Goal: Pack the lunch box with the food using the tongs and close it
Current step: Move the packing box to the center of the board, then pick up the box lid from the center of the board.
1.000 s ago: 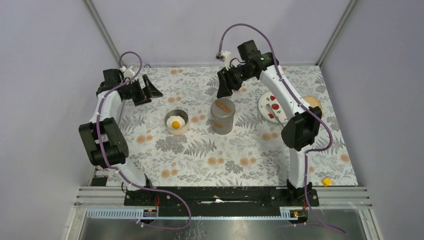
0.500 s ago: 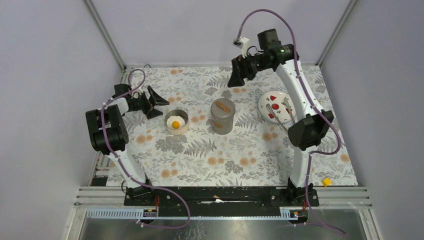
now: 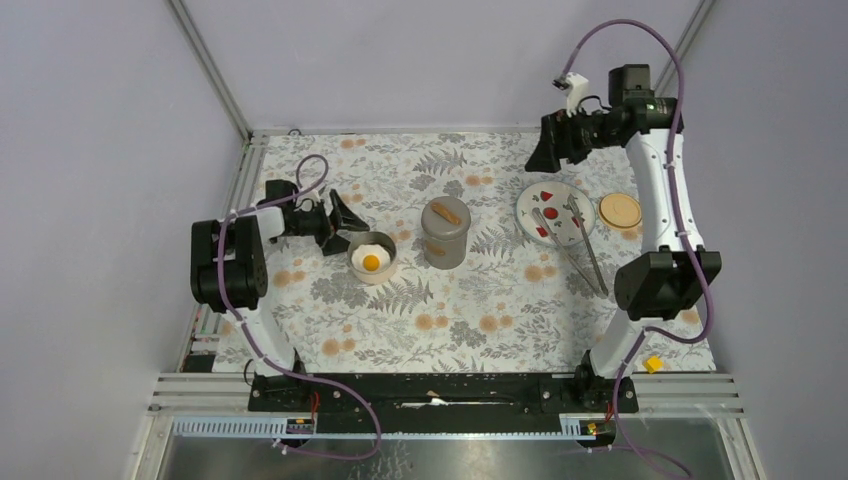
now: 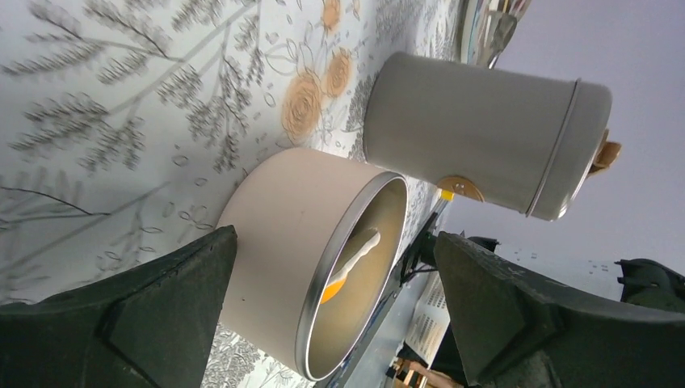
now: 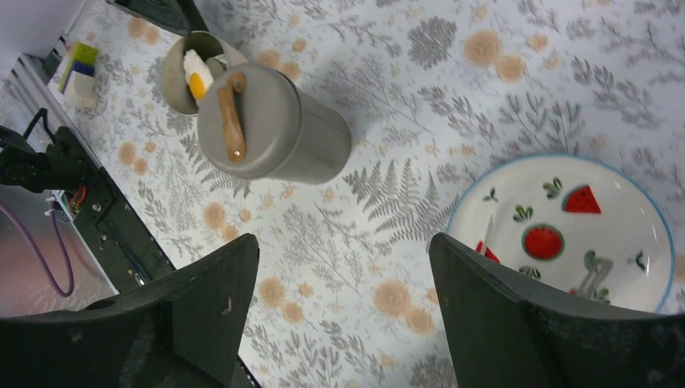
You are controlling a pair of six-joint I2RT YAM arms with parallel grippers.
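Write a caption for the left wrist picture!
Open left pincer flanking a short round beige tin holding a white-and-yellow toy fried egg, beside a tall grey metal canister.

Light: I see bright, even overhead light; soft shadows on the bench point(image 3: 460, 300).
Left wrist: near pattern blurs; container rim point(image 4: 321, 271) glints.
Right wrist: sharp; my right gripper fingers point(image 5: 186, 323) dark.

1. Centre frame: a beige round tin point(image 4: 275, 210), metal-rimmed, holds the fried egg point(image 4: 349, 260), its white edge and yolk showing.
2. The left gripper point(image 4: 335, 238) is spread wide, its dark fingers point(image 4: 161, 307) at lower left and lower right flanking the tin.
3. Upper right: a taller grey canister point(image 4: 476, 121) on the floral tablecloth point(image 4: 121, 97).
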